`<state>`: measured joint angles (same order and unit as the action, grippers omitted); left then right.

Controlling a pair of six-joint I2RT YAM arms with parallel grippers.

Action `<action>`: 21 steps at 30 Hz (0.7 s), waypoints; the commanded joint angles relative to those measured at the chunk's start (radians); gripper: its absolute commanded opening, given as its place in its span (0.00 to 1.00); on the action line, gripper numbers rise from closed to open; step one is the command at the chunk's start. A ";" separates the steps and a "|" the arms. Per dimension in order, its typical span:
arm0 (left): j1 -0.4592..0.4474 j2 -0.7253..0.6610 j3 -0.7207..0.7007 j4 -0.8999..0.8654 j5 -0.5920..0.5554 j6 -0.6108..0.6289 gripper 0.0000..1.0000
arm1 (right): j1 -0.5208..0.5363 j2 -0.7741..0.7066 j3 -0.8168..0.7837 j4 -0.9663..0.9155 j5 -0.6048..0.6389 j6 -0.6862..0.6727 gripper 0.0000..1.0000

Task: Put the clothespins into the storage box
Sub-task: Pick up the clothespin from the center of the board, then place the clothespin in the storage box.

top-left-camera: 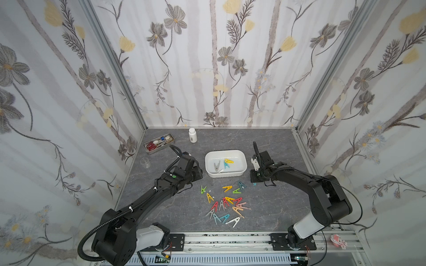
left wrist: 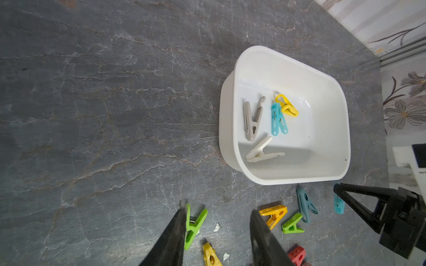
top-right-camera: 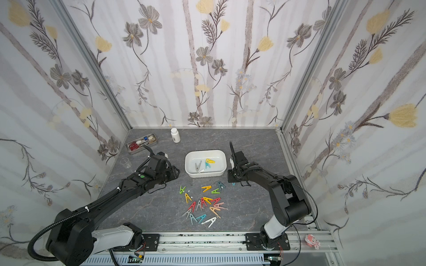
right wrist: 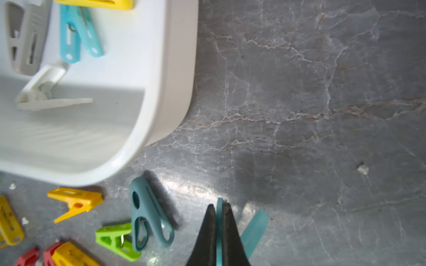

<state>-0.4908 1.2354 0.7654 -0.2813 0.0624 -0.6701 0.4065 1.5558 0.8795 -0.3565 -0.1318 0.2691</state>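
**Grip state.** The right gripper (right wrist: 218,206) has its jaws together on the thin edge of a light-teal plastic clothespin (right wrist: 254,230). It sits low over the grey veined stone-look tabletop (right wrist: 322,92), just beside a corner of the white rounded-rectangular plastic storage box (right wrist: 170,92). I cannot tell whether the pin has left the surface. The left gripper (left wrist: 217,208) has its jaws apart and empty, with a lime-green clothespin (left wrist: 194,225) just beside one finger.

**Risks, as judged.**
- The hold is on a narrow, glossy edge, with most of the pin hanging out to one side. It could pivot or slip free during the lift.
- The box rim stands between the pin and the goal. A low carry could clip it, and so light a box might slide on the smooth top.
- The dark-teal clothespin (right wrist: 147,211) lies near the closed jaws and could be nudged.

**Materials.**
- The pins are hard moulded plastic, A-shaped, with small wire springs.
- The box is smooth, with shallow walls and rounded corners. Four stored clothespins (left wrist: 277,119) lie inside it.
- The loose clothespins (top-left-camera: 227,205) overlap in a heap in front of the box, and neighbouring pins may drag along when one is picked.
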 commanded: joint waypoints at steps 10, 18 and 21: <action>-0.002 0.057 0.016 -0.005 0.013 -0.008 0.45 | 0.000 -0.151 0.035 -0.050 -0.197 0.019 0.00; -0.003 -0.003 -0.050 0.002 0.009 -0.036 0.46 | 0.036 0.019 0.277 -0.021 -0.253 0.027 0.00; -0.003 -0.030 -0.086 0.007 0.007 -0.049 0.46 | 0.076 0.117 0.384 -0.013 -0.262 0.027 0.00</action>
<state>-0.4950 1.2221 0.6991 -0.2874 0.0803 -0.6945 0.4583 1.6249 1.2045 -0.3893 -0.3607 0.2943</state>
